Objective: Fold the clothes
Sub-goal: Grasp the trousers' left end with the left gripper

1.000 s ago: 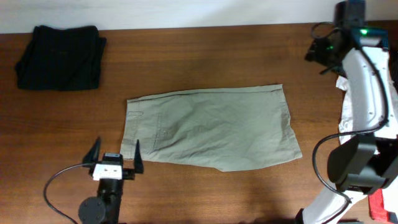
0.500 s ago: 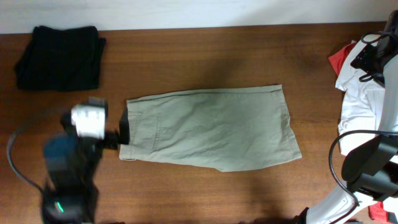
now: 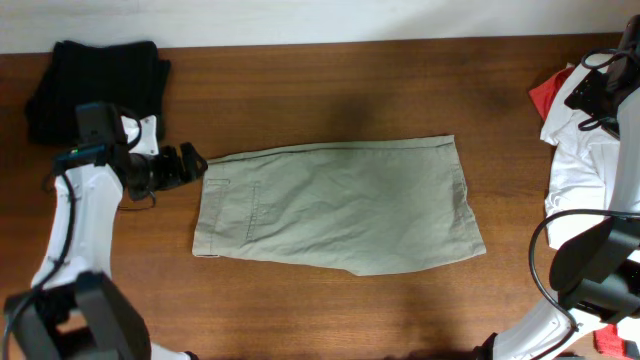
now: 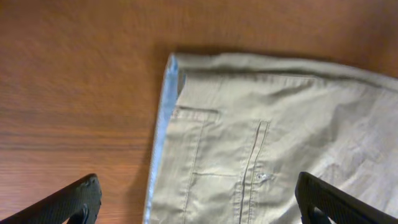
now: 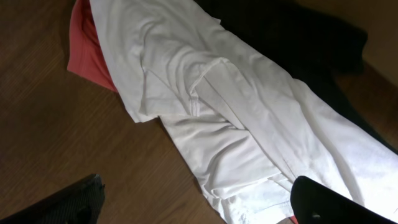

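Observation:
The khaki shorts [image 3: 340, 205] lie flat mid-table, folded in half, waistband to the left. My left gripper [image 3: 190, 165] is open and empty at the waistband's far left corner. In the left wrist view the jaws [image 4: 200, 204] straddle the waistband edge and pocket of the shorts [image 4: 267, 137] from above. My right gripper [image 5: 205, 202] is open and empty above a crumpled white garment [image 5: 236, 124]. That garment lies over a red one [image 5: 84, 43] and a black one [image 5: 298, 31]. In the overhead view the right arm [image 3: 605, 85] is over this pile.
A folded black garment [image 3: 97, 90] sits at the far left corner. The white [image 3: 590, 165] and red [image 3: 548, 92] clothes pile lies along the right edge. A small red item [image 3: 606, 335] is at the front right. The table's far edge runs just behind the black garment.
My left arm swung from the shorts' near left corner up to the shorts' far left corner. My right arm moved right over the clothes pile, uncovering the red garment. The shorts have not moved.

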Action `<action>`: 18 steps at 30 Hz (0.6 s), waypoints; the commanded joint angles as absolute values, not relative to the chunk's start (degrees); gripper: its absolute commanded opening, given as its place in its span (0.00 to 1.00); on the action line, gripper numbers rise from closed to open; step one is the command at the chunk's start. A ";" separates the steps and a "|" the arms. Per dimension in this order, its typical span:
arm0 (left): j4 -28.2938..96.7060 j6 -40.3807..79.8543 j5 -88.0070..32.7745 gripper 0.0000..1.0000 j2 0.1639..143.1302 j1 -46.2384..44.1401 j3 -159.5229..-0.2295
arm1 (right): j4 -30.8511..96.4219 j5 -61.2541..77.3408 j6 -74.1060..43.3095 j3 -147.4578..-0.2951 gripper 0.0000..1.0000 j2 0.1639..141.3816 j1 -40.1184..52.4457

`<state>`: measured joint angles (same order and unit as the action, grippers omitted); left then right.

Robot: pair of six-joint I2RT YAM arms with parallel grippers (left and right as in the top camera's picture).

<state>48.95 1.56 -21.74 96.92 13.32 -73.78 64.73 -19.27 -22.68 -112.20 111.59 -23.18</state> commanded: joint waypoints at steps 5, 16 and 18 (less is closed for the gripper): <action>53.30 -3.88 -26.81 0.99 108.33 13.41 -74.15 | 64.75 -20.14 -22.92 -113.21 0.99 110.85 -23.27; 54.74 -6.15 -27.88 0.99 115.70 11.53 -72.99 | 64.75 -20.14 -22.92 -113.21 0.99 110.85 -23.27; 54.24 -6.15 -27.88 0.99 117.08 10.07 -72.31 | 64.75 -20.14 -22.92 -113.21 0.99 110.85 -23.27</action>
<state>54.68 -4.95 -26.81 113.80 12.10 -73.78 64.75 -19.27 -22.65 -112.20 111.59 -23.18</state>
